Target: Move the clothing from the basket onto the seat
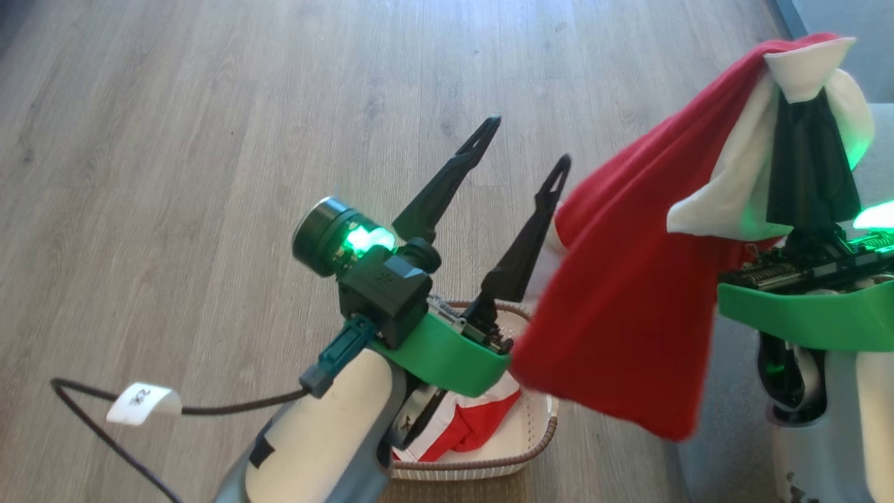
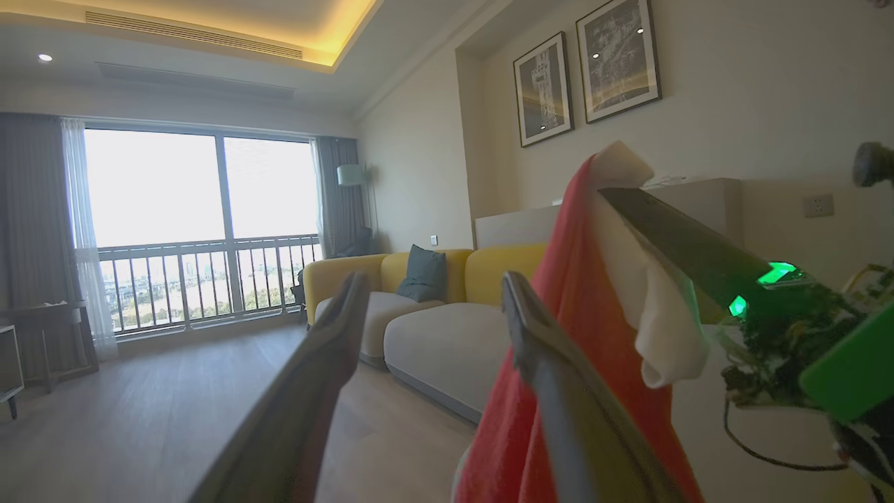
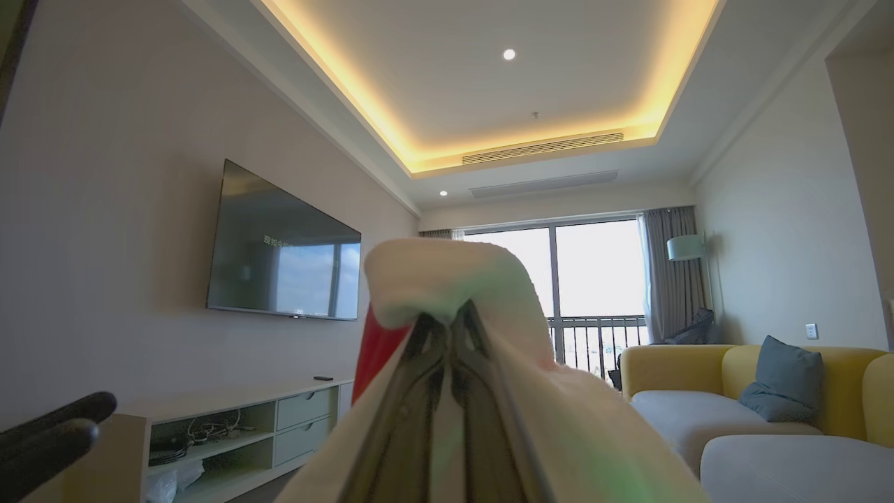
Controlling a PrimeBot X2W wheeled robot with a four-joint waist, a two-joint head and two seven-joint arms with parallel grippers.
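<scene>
1. The left claw [image 1: 527, 143] stands wide open and empty, fingers angled up over the wood-look floor [image 1: 174, 140].
2. Directly beneath that claw's wrist sits the basket [image 1: 489, 469], with a second garment [image 1: 468, 427], red with white, crumpled inside. It looks light and limp. A raised fold near its middle is likely the best place to pinch.
3. Just right of the left claw's fingers hangs the garment with white sleeves [image 1: 628, 279], clear of the basket and draping in loose folds.
4. The right claw [image 1: 807, 105] is clamped shut on this garment's white edge. The cloth folds over its tips and hangs below, so it may swing or snag on the way over.
5. Beyond the claws lies the grey seat [image 2: 447, 349] of a yellow-backed sofa. It is broad, soft and bare apart from a cushion [image 2: 422, 274]. The room is bright and open.
</scene>
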